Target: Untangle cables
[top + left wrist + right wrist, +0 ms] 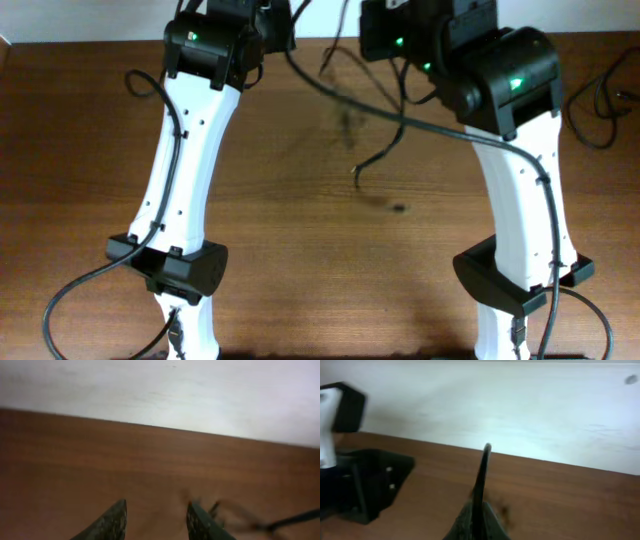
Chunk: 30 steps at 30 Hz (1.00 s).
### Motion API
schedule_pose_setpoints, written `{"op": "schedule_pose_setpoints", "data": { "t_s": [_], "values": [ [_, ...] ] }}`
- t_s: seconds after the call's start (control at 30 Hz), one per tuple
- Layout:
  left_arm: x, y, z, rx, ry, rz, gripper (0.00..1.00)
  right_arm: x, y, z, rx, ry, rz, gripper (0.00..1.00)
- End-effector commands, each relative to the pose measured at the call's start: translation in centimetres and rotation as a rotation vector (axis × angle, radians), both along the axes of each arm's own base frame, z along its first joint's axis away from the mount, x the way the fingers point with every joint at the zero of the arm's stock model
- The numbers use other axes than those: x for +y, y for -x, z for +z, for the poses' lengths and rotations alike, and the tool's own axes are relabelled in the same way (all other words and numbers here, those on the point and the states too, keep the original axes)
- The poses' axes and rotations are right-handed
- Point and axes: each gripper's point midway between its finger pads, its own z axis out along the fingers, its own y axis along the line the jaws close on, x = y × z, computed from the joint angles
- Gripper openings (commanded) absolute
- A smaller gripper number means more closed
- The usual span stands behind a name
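My right gripper is shut on a thin black cable that sticks up from between its fingers. In the overhead view black cables hang blurred above the middle of the far table, with one loose end pointing down toward the wood. My left gripper is open and empty above the table, and a blurred cable strand lies just to its right. Both grippers are mostly hidden under the arm bodies in the overhead view.
A loose black cord lies at the far right edge of the wooden table. The left arm's black wrist block is close on the left in the right wrist view. A white wall runs behind the table.
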Motion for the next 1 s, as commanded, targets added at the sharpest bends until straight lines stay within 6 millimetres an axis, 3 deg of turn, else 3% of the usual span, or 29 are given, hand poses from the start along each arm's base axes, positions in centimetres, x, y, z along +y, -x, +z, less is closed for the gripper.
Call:
{"op": "schedule_pose_setpoints", "data": {
  "t_s": [0.0, 0.07, 0.13, 0.23, 0.3, 0.37, 0.47, 0.53, 0.7, 0.87, 0.97],
  "values": [
    [-2.1, -0.1, -1.1, 0.078, 0.29, 0.116, 0.48, -2.8, -0.3, 1.5, -0.033, -0.029, -0.098, 0.04],
    [-6.3, 0.8, -0.7, 0.183, 0.56, 0.042, 0.61, -4.3, -0.9, 1.5, -0.034, -0.028, -0.132, 0.04],
    [-10.8, 1.1, 0.7, 0.25, 0.77, -0.111, 0.66, -5.0, -1.2, 1.5, -0.035, -0.027, -0.148, 0.04],
    [-15.6, 0.6, 2.4, 0.272, 0.954, -0.344, 0.7, -5.1, -1.3, 1.6, -0.04, -0.028, -0.151, 0.04],
    [-17.5, 0.1, 1.1, 0.305, 0.989, -0.419, 0.71, -5.4, -1.4, 1.8, -0.049, -0.026, -0.165, 0.04],
    [-19.7, 0.5, -2.1, 0.514, 1.106, -0.431, 0.72, -6.6, -1.8, 1.9, -0.061, -0.012, -0.209, 0.04],
    [-21.3, 0.8, -5.1, 0.702, 1.201, -0.464, 0.64, -7.8, -2.1, 2.0, -0.061, -0.011, -0.237, 0.04],
    [-21.9, 0.8, -5.5, 0.742, 1.238, -0.526, 0.63, -8.4, -2.2, 2.0, -0.062, -0.011, -0.25, 0.04],
    [-22.6, 0.6, -2.8, 0.684, 1.285, -0.61, 0.68, -9.1, -2.4, 2.1, -0.066, -0.012, -0.264, 0.04],
    [-23.4, 1.2, 2.4, 0.558, 1.344, -0.787, 0.69, -10.3, -2.7, 2.2, -0.069, -0.013, -0.289, 0.04],
    [-24.4, 2.0, 1.0, 0.603, 1.315, -0.784, 0.72, -10.3, -2.7, 2.2, -0.07, -0.013, -0.29, 0.04]
  ]
}}
